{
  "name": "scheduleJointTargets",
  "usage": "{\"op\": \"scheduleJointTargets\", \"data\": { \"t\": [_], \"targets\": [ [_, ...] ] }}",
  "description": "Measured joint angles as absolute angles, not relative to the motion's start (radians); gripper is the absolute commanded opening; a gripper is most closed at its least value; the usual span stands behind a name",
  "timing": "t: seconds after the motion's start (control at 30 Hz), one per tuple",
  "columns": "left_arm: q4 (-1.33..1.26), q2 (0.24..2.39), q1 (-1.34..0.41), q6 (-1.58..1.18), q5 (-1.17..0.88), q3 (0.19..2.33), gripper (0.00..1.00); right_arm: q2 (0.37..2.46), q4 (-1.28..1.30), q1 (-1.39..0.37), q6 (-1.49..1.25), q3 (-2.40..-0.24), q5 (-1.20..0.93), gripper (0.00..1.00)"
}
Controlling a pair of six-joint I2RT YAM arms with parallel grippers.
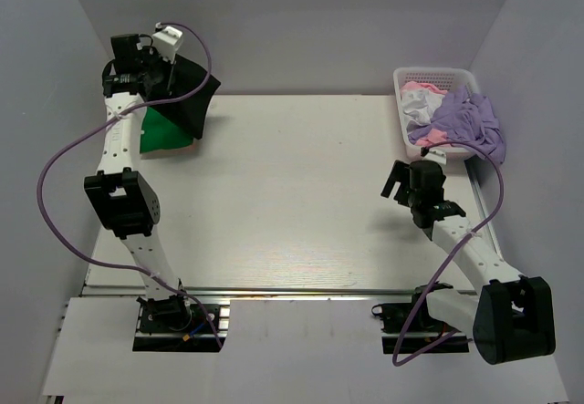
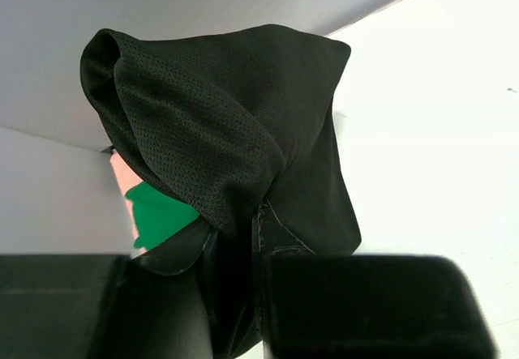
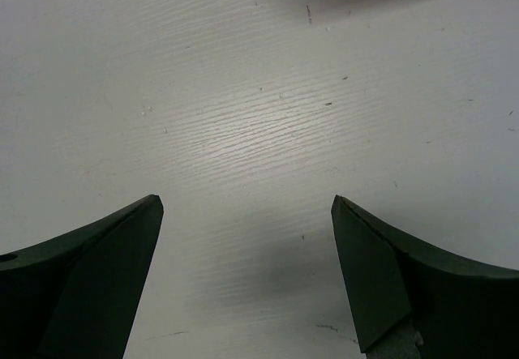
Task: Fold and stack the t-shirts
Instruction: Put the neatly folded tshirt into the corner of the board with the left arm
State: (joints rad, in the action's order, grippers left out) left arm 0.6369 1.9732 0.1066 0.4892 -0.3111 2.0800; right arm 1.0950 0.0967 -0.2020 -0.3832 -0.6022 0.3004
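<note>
Two jaws of the left gripper are pinching a bunched fold of the black t-shirt, lifting it so the cloth is hanging free, probably so that it can be lowered onto a stack. Across the table from the basket, well apart from it, that shirt is dangling over the green t-shirt, which is lying flat and seems to be resting on a pink t-shirt at the base of the stack. The right gripper is hovering just in front of the basket with jaws spread and holding nothing, likely because the lavender t-shirt and the white t-shirt are sitting crumpled in it, awaiting folding.
</note>
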Motion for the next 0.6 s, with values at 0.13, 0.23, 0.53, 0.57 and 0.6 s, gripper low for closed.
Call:
{"op": "scheduleJointTargets", "data": {
  "t": [0.13, 0.23, 0.53, 0.57, 0.6],
  "targets": [
    [0.652, 1.977, 0.139, 0.489, -0.319, 2.096, 0.00, 1.096, 0.104, -0.202, -0.383, -0.606, 0.300, 0.90],
    [0.650, 1.977, 0.160, 0.489, -0.327, 2.096, 0.00, 1.102, 0.107, -0.202, -0.384, -0.621, 0.300, 0.90],
    [0.627, 2.069, 0.212, 0.486, -0.317, 2.098, 0.00, 1.135, 0.125, -0.202, -0.384, -0.665, 0.300, 0.90],
    [0.619, 2.083, 0.217, 0.482, -0.312, 2.098, 0.00, 1.140, 0.126, -0.202, -0.383, -0.670, 0.299, 0.90],
    [0.613, 2.094, 0.223, 0.477, -0.308, 2.098, 0.00, 1.145, 0.126, -0.202, -0.382, -0.675, 0.296, 0.90]
  ]
}}
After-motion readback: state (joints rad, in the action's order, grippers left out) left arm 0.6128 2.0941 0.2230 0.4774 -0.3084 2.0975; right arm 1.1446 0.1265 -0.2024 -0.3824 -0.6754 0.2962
